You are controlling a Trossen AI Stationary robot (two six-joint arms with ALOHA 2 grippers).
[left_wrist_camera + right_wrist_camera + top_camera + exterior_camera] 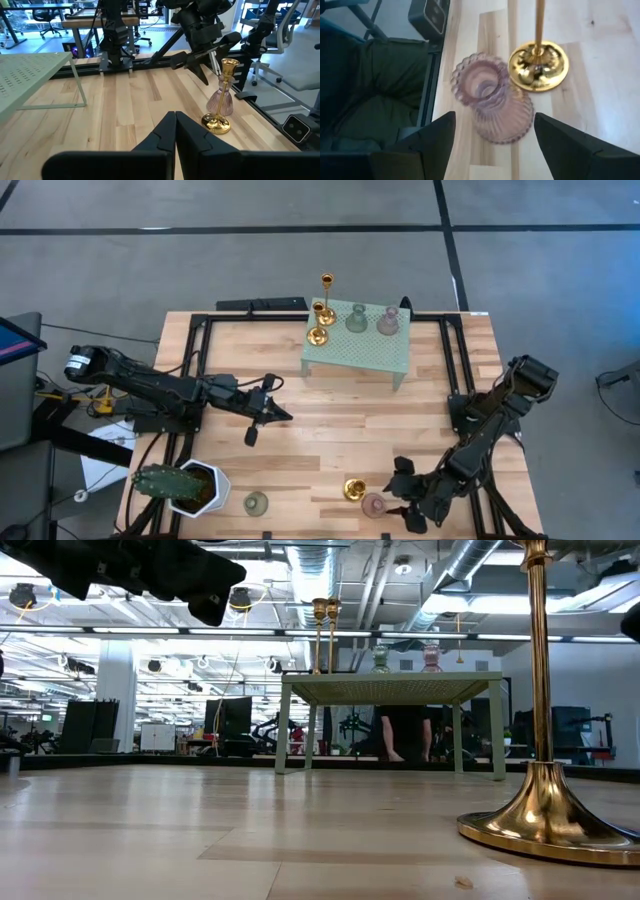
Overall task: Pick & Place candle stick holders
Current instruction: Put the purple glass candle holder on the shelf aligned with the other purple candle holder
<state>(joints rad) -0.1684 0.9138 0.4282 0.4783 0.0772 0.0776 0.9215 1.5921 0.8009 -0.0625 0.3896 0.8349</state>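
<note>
Wooden table (300, 430) boards fill most of the top-down view. Near its front edge stands a pink holder (492, 102), upright and just beside a gold holder (538, 65). Right gripper (495, 145) hangs over the pink holder with its fingers spread wide and holding nothing. Left gripper (268, 416), pressed together, waits well apart. That front edge is close, so there is little room.

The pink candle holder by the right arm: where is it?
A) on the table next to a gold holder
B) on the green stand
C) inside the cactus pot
A: the pink candle holder stands on the wooden table beside a gold holder, in front of the right pincer, which is open.
</note>
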